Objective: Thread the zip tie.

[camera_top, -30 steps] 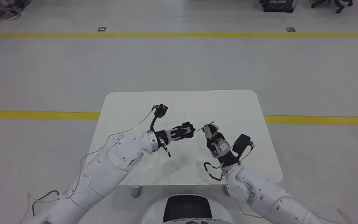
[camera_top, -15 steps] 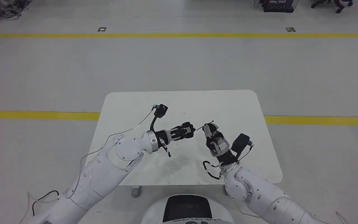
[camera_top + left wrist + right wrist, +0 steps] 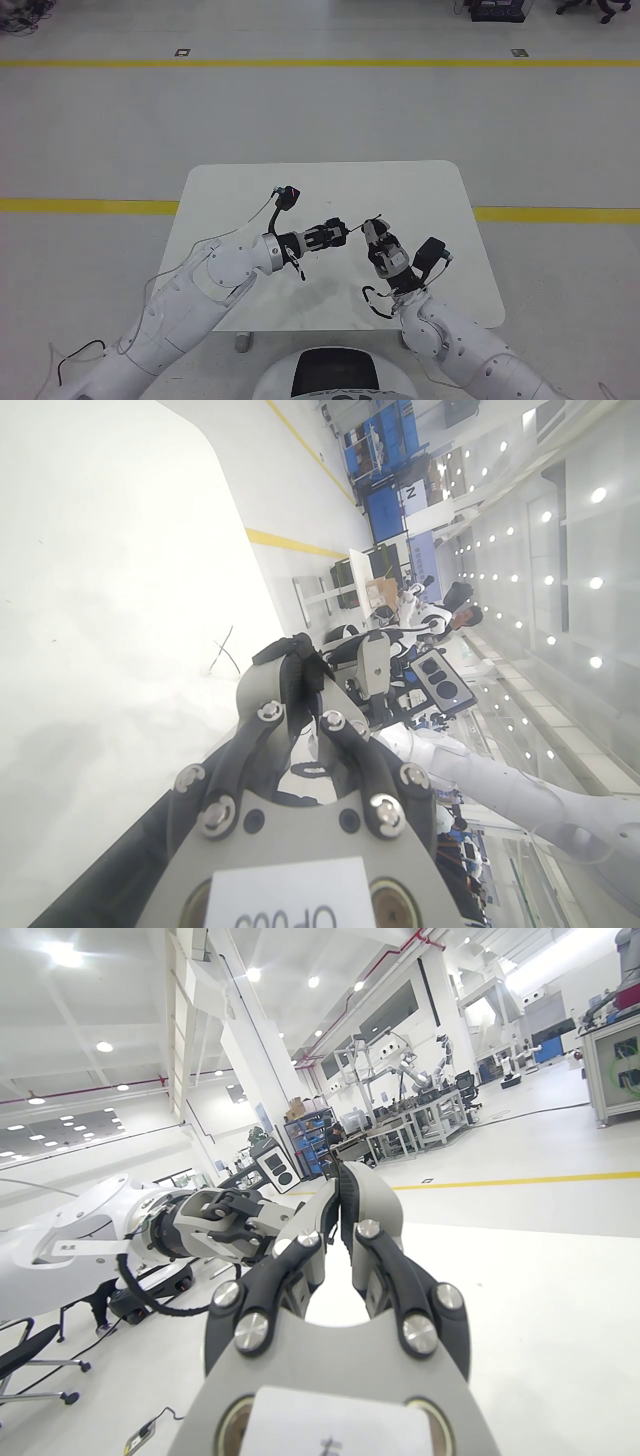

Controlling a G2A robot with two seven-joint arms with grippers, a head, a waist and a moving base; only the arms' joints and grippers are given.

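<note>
The zip tie [image 3: 350, 229] is a thin dark strip held up over the middle of the white bench [image 3: 420, 185]. It sits in the small gap between the two end effector tips. The left end effector [image 3: 340, 231] is at its 9 o'clock, with fingers pressed tight together on one end. The right end effector [image 3: 370, 228] is at its 3 o'clock, fingers also squeezed narrow and looking to pinch the other end. The two tips are near each other but apart.
</note>
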